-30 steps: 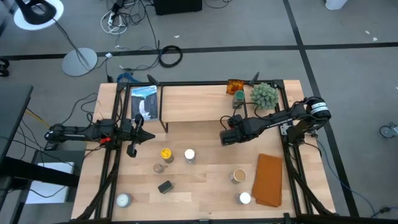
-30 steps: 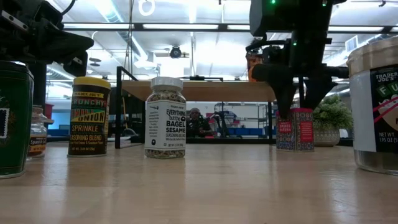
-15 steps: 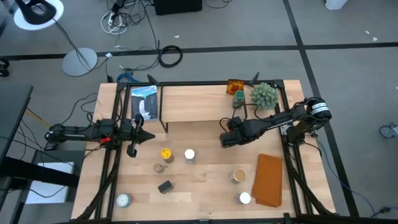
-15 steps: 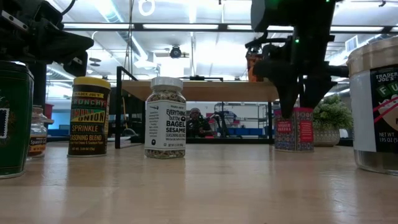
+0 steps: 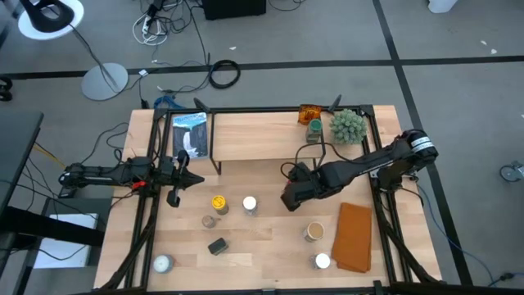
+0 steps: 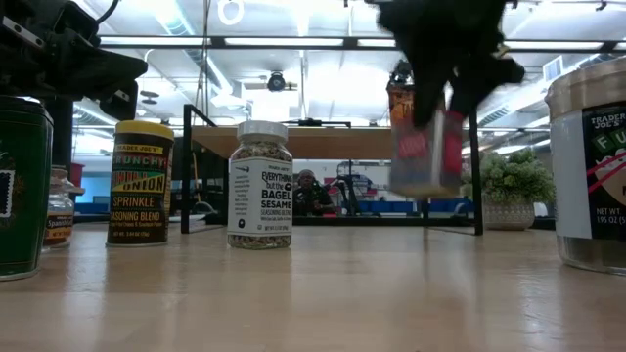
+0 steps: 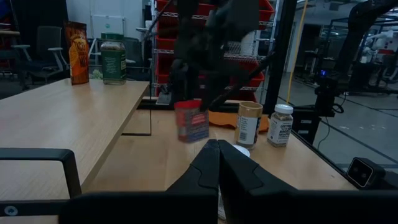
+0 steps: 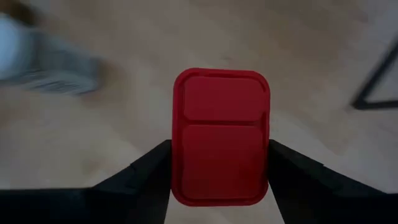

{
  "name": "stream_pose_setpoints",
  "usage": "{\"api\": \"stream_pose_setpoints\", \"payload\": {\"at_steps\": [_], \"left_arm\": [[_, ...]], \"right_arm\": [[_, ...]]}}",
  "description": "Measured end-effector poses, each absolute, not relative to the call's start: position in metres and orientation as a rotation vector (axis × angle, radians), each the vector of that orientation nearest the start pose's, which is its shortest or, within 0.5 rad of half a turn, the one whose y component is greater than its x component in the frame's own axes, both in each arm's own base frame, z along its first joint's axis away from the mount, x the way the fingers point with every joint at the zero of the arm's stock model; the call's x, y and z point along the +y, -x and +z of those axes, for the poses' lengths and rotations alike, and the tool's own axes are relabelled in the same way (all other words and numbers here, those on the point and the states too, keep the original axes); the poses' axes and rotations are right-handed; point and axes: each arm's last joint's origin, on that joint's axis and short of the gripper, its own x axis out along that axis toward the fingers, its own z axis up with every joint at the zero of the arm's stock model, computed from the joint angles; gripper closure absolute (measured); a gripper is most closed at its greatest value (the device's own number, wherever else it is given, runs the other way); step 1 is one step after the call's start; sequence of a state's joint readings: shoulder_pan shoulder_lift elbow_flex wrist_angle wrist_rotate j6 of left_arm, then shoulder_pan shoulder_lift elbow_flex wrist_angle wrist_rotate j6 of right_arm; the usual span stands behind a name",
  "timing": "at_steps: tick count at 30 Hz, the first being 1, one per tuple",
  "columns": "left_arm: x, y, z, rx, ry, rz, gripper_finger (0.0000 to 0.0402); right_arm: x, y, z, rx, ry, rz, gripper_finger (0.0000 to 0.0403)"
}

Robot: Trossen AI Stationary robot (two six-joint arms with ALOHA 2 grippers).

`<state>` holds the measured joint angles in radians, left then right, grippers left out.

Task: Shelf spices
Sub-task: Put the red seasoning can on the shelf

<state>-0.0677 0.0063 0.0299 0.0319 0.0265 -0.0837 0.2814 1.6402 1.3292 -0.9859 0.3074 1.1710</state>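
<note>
A white-lidded jar (image 6: 259, 184) reads "EVERYTHING BUT THE BAGEL SESAME". Left of that jar, a yellow-lidded jar (image 6: 140, 183) reads "TRADER JOE'S", "SPRINKLE", "SEASONING BLEND". Far right of it, a large jar (image 6: 590, 166) reads "TRADER JOE'S".

Matt pale wood table (image 5: 270, 233); light-wood shelf (image 5: 254, 135); smooth glossy red plastic lid (image 8: 220, 137); clear glass jar (image 6: 260, 186).
</note>
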Motion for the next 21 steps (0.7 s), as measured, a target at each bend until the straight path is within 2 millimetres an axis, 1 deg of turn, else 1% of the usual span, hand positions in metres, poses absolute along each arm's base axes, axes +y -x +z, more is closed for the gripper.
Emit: {"api": "stream_pose_setpoints", "payload": {"at_steps": [7,10,15,21], "left_arm": [[-0.007,-0.096,0.176,-0.052,0.085,-0.096,0.0395],[-0.007,-0.096,0.176,-0.052,0.084,-0.096,0.0395],[-0.007,-0.096,0.176,-0.052,0.085,-0.096,0.0395],[-0.007,-0.096,0.176,-0.052,0.085,-0.096,0.0395]], "right_arm": [[0.084,-0.316,0.305,1.002,-0.557,-0.532,0.0186],[0.078,-0.319,0.323,0.968,-0.482,-0.498,0.0184],[0.054,-0.325,0.348,0.919,-0.375,-0.463,0.0179],[0.009,-0.33,0.367,0.909,-0.21,-0.427,0.0179]]}}
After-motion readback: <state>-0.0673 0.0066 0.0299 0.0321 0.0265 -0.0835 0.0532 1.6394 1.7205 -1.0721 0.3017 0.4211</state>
